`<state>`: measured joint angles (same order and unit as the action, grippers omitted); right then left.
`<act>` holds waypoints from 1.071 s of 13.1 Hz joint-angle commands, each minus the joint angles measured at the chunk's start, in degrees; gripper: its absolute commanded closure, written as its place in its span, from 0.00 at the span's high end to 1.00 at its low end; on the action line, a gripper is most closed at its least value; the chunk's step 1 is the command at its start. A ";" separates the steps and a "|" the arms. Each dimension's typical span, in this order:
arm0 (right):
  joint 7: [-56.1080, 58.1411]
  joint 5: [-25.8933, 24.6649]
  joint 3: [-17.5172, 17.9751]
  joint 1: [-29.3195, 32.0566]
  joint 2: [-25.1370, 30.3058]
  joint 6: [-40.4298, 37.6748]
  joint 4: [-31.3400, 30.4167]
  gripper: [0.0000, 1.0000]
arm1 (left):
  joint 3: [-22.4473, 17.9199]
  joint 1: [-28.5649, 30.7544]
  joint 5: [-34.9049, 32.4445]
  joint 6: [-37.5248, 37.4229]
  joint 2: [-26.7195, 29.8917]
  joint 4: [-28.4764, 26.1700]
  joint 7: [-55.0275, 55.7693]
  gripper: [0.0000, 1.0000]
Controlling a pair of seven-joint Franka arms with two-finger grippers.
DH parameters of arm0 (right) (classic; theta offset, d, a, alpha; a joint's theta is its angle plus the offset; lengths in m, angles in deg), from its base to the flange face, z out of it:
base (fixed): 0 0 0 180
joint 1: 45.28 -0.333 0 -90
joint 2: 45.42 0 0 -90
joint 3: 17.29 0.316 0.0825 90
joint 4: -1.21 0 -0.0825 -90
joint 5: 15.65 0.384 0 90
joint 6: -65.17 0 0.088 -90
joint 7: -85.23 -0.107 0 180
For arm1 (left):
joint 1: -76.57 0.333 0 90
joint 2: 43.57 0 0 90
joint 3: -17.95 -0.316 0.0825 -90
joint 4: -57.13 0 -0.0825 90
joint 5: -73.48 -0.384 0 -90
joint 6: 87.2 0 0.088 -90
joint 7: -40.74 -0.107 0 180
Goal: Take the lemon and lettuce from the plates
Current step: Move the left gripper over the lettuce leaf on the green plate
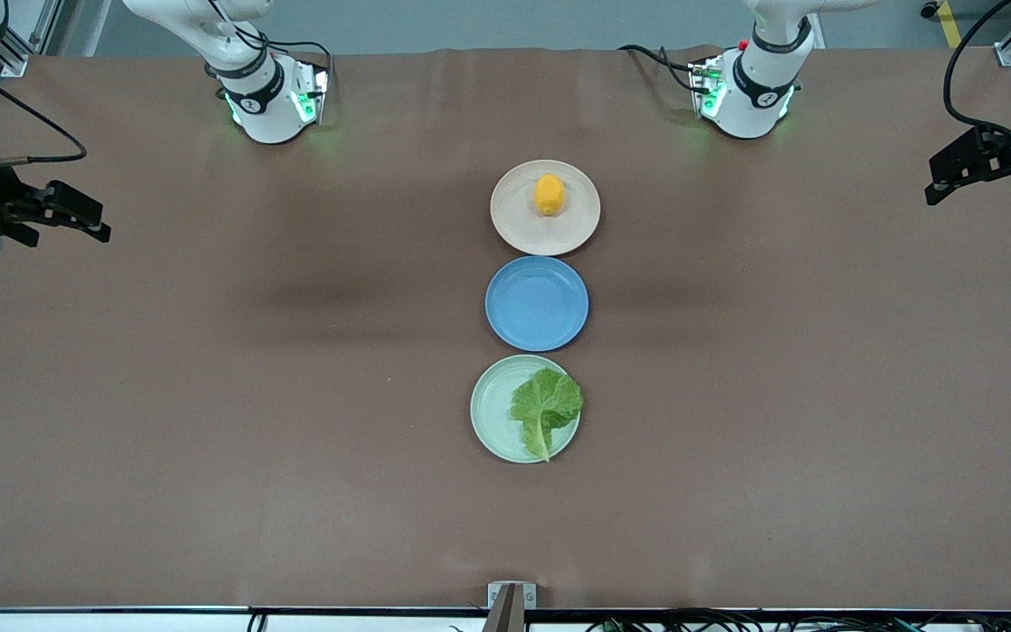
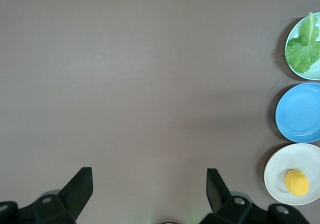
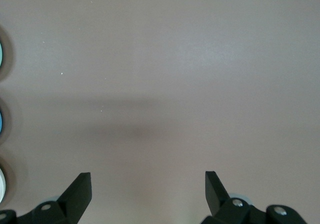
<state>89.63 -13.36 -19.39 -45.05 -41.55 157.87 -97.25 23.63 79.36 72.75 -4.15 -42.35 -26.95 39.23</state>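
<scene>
The lemon point(image 1: 549, 194) point(image 2: 297, 182) lies on the beige-pink plate point(image 1: 514, 215) point(image 2: 278, 170), the plate farthest from the front camera in a row of three at the table's middle. On the mint plate point(image 1: 492, 408) point(image 2: 314, 71), nearest the camera, rests the lettuce point(image 1: 546, 405) point(image 2: 302, 49), its stem over the rim. My left gripper point(image 1: 978, 195) point(image 2: 150, 173) hangs open and empty over the left arm's end of the table. Over the right arm's end, my right gripper point(image 1: 68, 235) point(image 3: 148, 176) is also open and empty. Both are well away from the plates.
A bare blue plate point(image 1: 537, 303) point(image 2: 300, 112) sits between the two task plates. The arm bases point(image 1: 273, 101) point(image 1: 747, 92) stand along the table edge farthest from the camera. A small metal bracket point(image 1: 511, 595) sits at the nearest edge.
</scene>
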 commanded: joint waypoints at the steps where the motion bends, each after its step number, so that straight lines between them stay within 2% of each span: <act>1: -0.27 0.87 0.07 0.30 1.40 -0.42 -1.02 1.00 | 0.64 -0.68 0.99 0.01 -1.83 0.85 0.98 1.00; 2: -0.18 0.87 0.07 0.30 1.40 -0.50 -1.02 1.00 | 1.60 -0.86 2.04 0.01 -2.97 0.76 2.38 1.00; 4: 0.00 0.52 0.07 0.30 1.32 -0.59 -0.67 1.00 | 3.02 -1.12 9.57 0.54 -8.05 0.85 8.16 1.00; 5: -0.09 0.25 -0.01 0.30 1.23 -0.85 -0.32 1.00 | 4.41 -1.99 10.13 2.54 -10.08 0.85 10.37 1.00; 11: -0.53 0.16 -0.01 0.48 -0.26 -0.94 1.18 1.00 | 5.13 -14.72 6.45 15.81 -22.65 0.76 27.59 1.00; 14: 0.00 0.16 -0.01 0.91 -2.11 -0.77 2.14 1.00 | 5.13 -18.69 5.48 27.05 -29.15 0.67 35.16 1.00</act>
<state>89.63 -13.36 -19.62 -44.93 -42.58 157.47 -96.29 28.92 61.99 79.42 18.67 -67.89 -27.54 71.14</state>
